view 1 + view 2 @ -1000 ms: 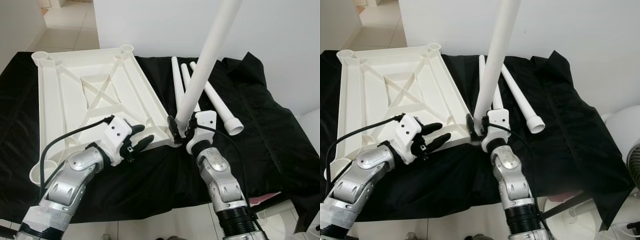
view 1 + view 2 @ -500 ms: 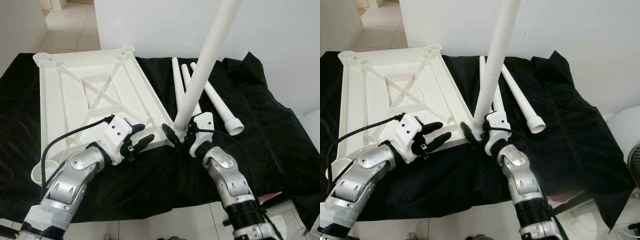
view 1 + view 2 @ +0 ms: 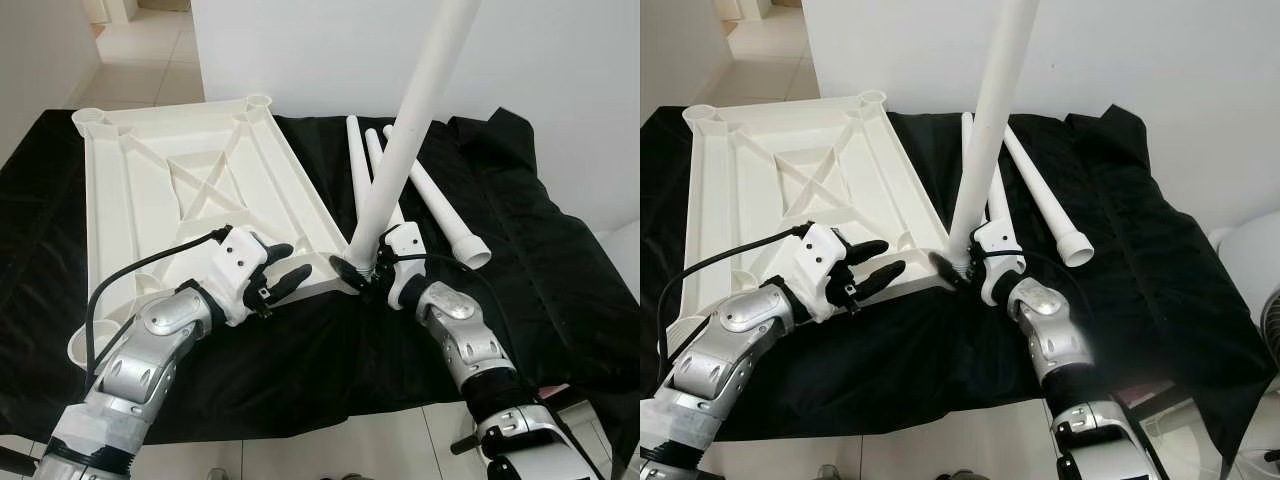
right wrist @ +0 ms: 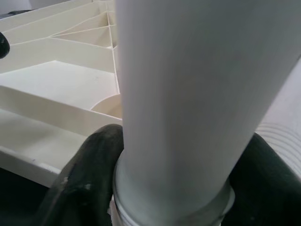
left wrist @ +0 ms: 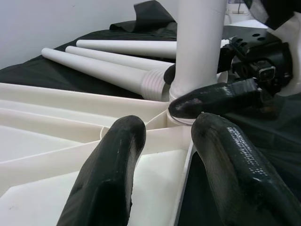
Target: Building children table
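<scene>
A black cloth (image 3: 560, 290) covered the support surface. On it lay the upside-down white tabletop (image 3: 170, 200), and just beside it three loose white legs (image 3: 440, 215) lay side by side.

Smooth matt white plastic tabletop (image 3: 190, 190) and legs (image 3: 410, 110); faintly shiny black cloth (image 3: 540, 250).

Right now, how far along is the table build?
Done: the tabletop lies upside down on the black cloth. In hand: the right gripper holds one leg upright at the near corner socket, the left gripper open at the near edge beside it. Left: three legs lie loose on the cloth.
</scene>
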Controlling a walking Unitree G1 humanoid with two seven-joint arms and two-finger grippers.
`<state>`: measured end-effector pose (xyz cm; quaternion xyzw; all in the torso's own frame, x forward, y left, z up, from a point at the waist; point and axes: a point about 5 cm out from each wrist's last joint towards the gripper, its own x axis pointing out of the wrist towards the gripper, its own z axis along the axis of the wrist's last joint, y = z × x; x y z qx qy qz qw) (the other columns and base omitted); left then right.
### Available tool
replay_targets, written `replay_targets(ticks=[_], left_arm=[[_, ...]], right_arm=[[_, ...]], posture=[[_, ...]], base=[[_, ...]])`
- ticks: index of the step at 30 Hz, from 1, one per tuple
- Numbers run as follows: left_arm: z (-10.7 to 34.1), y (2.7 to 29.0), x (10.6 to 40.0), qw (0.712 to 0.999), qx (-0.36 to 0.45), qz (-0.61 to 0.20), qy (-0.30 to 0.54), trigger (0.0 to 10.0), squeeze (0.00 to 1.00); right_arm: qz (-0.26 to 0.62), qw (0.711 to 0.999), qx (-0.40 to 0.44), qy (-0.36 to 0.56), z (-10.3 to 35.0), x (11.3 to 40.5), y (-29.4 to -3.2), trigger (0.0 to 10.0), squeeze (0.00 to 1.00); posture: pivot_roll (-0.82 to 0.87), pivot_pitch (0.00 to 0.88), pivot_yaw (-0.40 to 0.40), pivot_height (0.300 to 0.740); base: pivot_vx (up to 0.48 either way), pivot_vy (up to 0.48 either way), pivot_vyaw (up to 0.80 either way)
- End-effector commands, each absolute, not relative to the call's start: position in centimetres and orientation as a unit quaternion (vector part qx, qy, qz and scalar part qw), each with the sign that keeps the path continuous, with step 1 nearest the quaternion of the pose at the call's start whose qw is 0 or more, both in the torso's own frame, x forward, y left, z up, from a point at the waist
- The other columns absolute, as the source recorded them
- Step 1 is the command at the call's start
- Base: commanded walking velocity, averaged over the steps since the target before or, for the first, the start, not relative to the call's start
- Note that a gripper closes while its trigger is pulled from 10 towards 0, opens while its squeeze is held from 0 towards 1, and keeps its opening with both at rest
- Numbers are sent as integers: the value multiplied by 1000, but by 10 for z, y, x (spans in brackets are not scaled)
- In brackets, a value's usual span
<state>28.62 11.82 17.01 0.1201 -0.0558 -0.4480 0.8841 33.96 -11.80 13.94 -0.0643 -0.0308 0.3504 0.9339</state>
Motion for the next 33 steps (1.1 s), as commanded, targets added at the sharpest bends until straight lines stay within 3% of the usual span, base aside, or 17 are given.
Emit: replay_targets(ticks=[1, 9, 10, 12, 13, 21, 27, 29, 33], left_arm=[[167, 116, 284, 869, 127, -476, -47, 10000, 0], [170, 116, 288, 869, 128, -475, -50, 10000, 0], [170, 116, 288, 869, 128, -475, -50, 10000, 0], [170, 116, 288, 869, 128, -475, -51, 10000, 0], [170, 116, 289, 869, 128, -475, -51, 10000, 0], [170, 115, 289, 869, 125, -476, -52, 10000, 0], [169, 116, 287, 870, 124, -475, -52, 10000, 0], [167, 117, 286, 870, 125, -475, -49, 10000, 0], [166, 117, 285, 870, 125, -474, -47, 10000, 0]], right_arm=[[355, 932, -65, -31, 138, 341, -119, 0, 0], [350, 934, -64, -36, 136, 342, -124, 0, 0], [347, 935, -61, -34, 135, 341, -126, 2863, 0], [345, 936, -59, -34, 134, 341, -126, 2863, 0], [343, 937, -57, -33, 132, 340, -127, 10000, 0], [280, 959, -23, -23, 126, 334, -125, 10000, 0], [176, 984, 13, -7, 123, 330, -117, 10000, 0], [98, 995, 31, 0, 120, 323, -110, 10000, 0], [32, 999, 37, 11, 118, 315, -99, 10000, 0]], posture=[[-1, 62, -35, 740], [-9, 58, -34, 740], [-12, 60, -35, 740], [-12, 60, -35, 740], [-13, 60, -35, 740], [-19, 63, -43, 740], [-15, 67, -52, 740], [-12, 71, -61, 740], [-10, 73, -71, 740]], base=[[0, 0, 0], [0, 0, 0], [0, 0, 0], [0, 0, 0], [0, 0, 0], [0, 0, 0], [0, 0, 0], [0, 0, 0], [0, 0, 0]])
